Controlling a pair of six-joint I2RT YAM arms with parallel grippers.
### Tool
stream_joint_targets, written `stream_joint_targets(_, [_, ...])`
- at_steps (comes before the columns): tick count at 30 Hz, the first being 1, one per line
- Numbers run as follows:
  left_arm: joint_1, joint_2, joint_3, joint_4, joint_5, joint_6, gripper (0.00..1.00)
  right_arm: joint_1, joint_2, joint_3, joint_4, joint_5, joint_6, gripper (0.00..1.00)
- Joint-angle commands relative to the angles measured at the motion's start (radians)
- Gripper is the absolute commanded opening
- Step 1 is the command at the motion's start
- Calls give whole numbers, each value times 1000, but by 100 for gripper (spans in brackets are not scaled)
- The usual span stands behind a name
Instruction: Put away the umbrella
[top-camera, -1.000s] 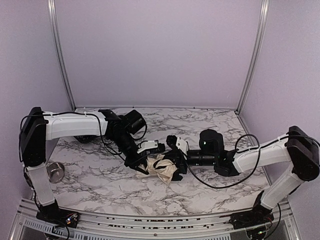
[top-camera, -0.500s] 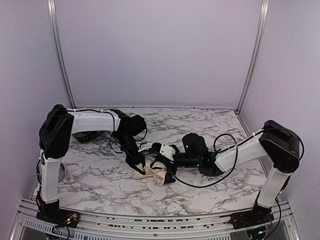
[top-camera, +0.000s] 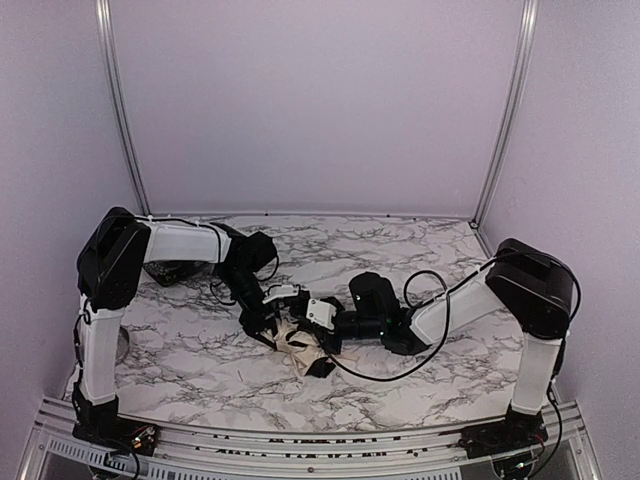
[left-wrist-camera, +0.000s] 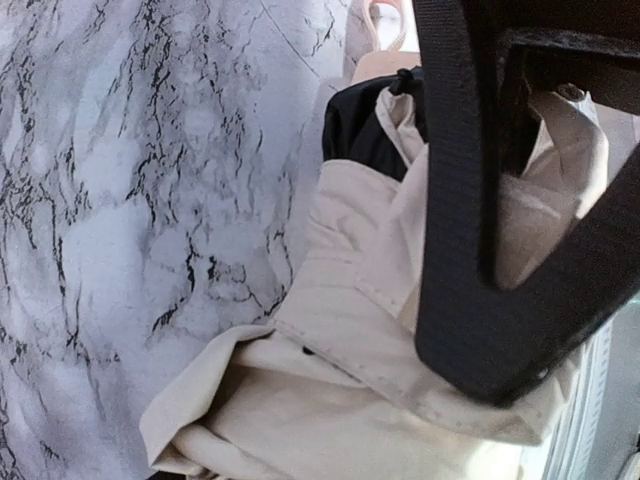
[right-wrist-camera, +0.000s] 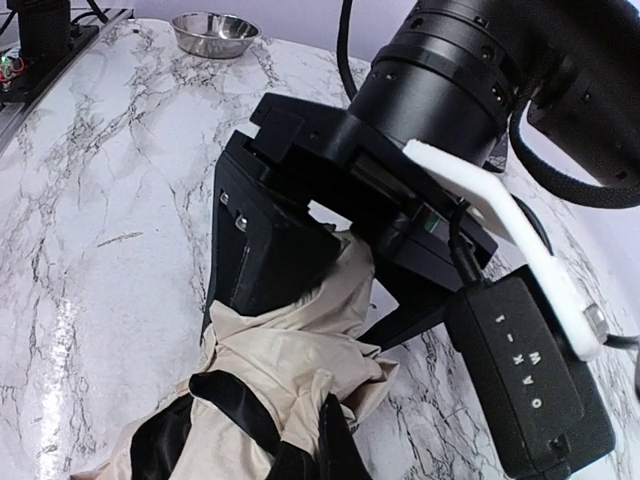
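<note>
Umbrella (top-camera: 299, 344) bunched on table (top-camera: 200, 372), bowl (right-wrist-camera: 213, 33) apart

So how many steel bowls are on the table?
1. The steel bowl sits at the table's left edge, by the left arm's base, apart from the umbrella. The arms could be hiding others.

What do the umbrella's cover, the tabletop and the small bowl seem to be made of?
Umbrella: matte cream woven cloth, with creases and a stitched hem. Tabletop: smooth marble-look surface, maybe laminate; grey veins. Bowl: shiny metal, likely steel; bright reflections.
</note>
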Motion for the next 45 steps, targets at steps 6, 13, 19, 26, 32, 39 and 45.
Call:
stream_joint_targets(6, [-12, -166, -235, 456, -147, 72, 76, 45, 17, 38, 45, -125, -13, 0])
stream_joint_targets(13, [-58, -269, -354, 592, -111, 91, 82, 46, 27, 42, 102, -119, 22, 0])
stream_joint_targets(19, [-71, -283, -360, 621, -53, 43, 80, 53, 52, 69, 190, -102, 77, 0])
stream_joint_targets(26, [-61, -279, -364, 647, -45, -32, 33, 70, 20, 8, 193, -81, 82, 0])
stream_joint_targets(32, [-57, -285, -382, 666, -109, -81, 0, 81, -14, -52, 188, -64, 127, 7])
stream_joint_targets(39, [-75, -308, -447, 710, -274, -40, 0, 77, -25, -116, 178, 31, 129, 11])
stream_joint_targets(45, [-86, -317, -492, 747, -342, 7, 0, 76, -54, -147, 136, 56, 121, 13])
